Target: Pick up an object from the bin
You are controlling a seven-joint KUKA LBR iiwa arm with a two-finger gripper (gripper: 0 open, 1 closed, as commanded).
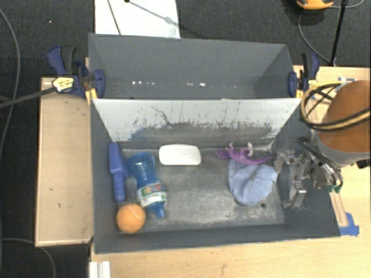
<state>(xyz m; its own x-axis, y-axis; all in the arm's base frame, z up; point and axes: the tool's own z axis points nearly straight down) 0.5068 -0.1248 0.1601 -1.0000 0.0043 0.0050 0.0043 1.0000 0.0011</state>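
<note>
My gripper (294,197) hangs low against the bin's right wall, open, with nothing between its fingers. Just to its left a crumpled light blue cloth (250,183) lies on the bin floor, close to the fingers but apart from them. A purple plastic piece (239,154) with thin prongs lies right behind the cloth, near the back wall.
A white oval bar (179,155) sits at the back middle. On the left lie a blue plastic bottle (146,184), a blue handle-shaped tool (117,171) and an orange ball (131,218) in the front left corner. The arm's orange cover and cables hang over the right rim.
</note>
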